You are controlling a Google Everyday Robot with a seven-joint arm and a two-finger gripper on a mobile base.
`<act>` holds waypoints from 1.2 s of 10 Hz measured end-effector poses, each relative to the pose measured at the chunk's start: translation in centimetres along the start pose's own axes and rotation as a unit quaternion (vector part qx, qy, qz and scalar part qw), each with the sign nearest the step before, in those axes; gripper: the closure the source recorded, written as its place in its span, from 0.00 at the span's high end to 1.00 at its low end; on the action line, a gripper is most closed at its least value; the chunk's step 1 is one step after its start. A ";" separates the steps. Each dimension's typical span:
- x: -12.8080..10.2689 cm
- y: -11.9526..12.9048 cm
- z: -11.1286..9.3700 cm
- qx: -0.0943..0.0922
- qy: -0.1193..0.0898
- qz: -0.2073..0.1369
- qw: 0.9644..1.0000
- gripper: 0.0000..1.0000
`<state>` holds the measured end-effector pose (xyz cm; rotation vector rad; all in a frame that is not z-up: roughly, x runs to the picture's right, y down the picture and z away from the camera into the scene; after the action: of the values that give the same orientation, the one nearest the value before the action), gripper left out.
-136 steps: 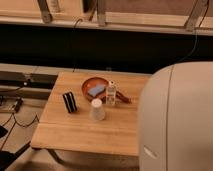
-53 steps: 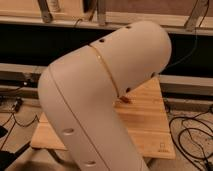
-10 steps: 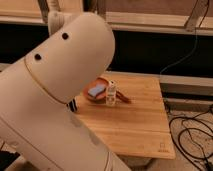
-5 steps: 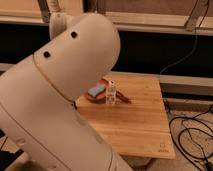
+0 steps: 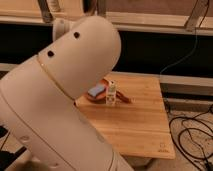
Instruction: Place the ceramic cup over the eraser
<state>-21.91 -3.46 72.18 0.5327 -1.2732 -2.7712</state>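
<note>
Blocking most of the view, white robot arm [image 5: 55, 100]; gripper, ceramic cup and eraser hidden behind it, jaws shut, whether holding anything impossible to tell. Best lowered mouth-down, centred, clear of small white-capped bottle [image 5: 111, 93].

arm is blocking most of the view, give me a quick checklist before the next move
1. Gripper in view: not ok, it is out of sight behind the white arm.
2. Ceramic cup located: cannot tell, hidden by the arm.
3. Eraser located: cannot tell, also hidden.
4. Small white-capped bottle upright: ok, standing beside the brown dish.
5. Light-blue pad lying in the dish: ok.
6. Wooden table right half visible: ok.
</note>
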 end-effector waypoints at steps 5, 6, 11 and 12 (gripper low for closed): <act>-1.0 0.3 1.0 -0.004 0.001 0.003 1.000 0.07; -0.9 0.3 1.0 -0.003 0.001 0.002 1.000 0.19; -0.9 0.3 1.0 -0.003 0.000 0.002 1.000 0.68; -1.0 0.3 1.0 -0.003 0.000 0.002 1.000 0.77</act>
<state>-21.38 -2.71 73.29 0.5294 -1.2649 -2.7697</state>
